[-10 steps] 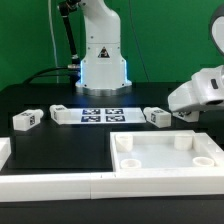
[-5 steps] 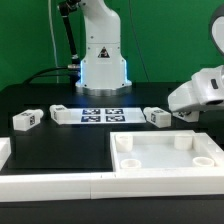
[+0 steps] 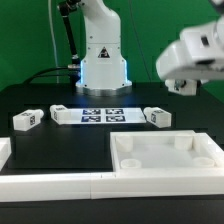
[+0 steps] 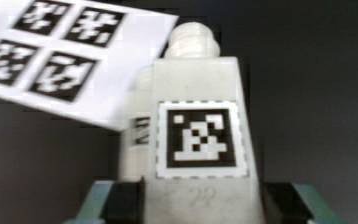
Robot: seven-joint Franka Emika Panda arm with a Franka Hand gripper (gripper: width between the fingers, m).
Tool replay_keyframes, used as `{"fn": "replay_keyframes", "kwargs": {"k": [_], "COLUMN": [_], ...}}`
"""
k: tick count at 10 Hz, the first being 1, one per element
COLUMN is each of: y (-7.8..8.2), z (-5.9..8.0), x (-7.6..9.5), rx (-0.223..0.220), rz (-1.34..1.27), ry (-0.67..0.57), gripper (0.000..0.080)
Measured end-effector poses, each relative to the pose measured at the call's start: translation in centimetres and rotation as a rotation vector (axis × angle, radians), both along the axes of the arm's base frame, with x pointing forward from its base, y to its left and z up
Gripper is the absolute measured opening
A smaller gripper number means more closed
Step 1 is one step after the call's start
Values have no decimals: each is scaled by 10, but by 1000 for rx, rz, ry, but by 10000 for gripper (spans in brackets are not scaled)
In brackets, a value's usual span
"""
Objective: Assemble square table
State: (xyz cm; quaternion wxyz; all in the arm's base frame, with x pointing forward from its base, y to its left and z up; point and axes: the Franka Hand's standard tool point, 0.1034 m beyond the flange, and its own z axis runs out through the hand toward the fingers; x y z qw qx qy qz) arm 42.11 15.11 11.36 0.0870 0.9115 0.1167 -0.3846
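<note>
In the wrist view a white block leg [image 4: 197,120] with a black-and-white tag and a threaded tip stands between my fingers [image 4: 119,200], and my gripper [image 4: 202,205] is shut on its lower end. In the exterior view my gripper [image 3: 184,84] hangs high at the right, above the table; the held leg is hard to make out there. The white square tabletop [image 3: 160,170], a tray with a raised rim, lies at the front right. Three more legs lie on the black table: one [image 3: 25,120] at the left, one [image 3: 60,113] beside it, one [image 3: 157,117] behind the tabletop.
The marker board [image 3: 100,115] lies flat in front of the robot base [image 3: 102,60]; it also shows beyond the held leg as the marker board [image 4: 69,50]. A long white border bar [image 3: 50,186] runs along the front edge, and another piece [image 3: 3,150] sits at the left edge.
My gripper has risen from low at the exterior view's right, near the table, to high above it and a little to the left. The legs on the table and the tabletop have not moved.
</note>
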Motion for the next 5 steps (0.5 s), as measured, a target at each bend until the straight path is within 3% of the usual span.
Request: {"fn": "replay_keyframes", "kwargs": {"k": [1, 2, 5], "y": [-13, -25, -17], "z": [24, 32, 25], "x": [7, 18, 25], "rx": [5, 1, 79], "rz": [1, 31, 43], "ry": [-23, -103, -323], "gripper": [291, 291, 291]}}
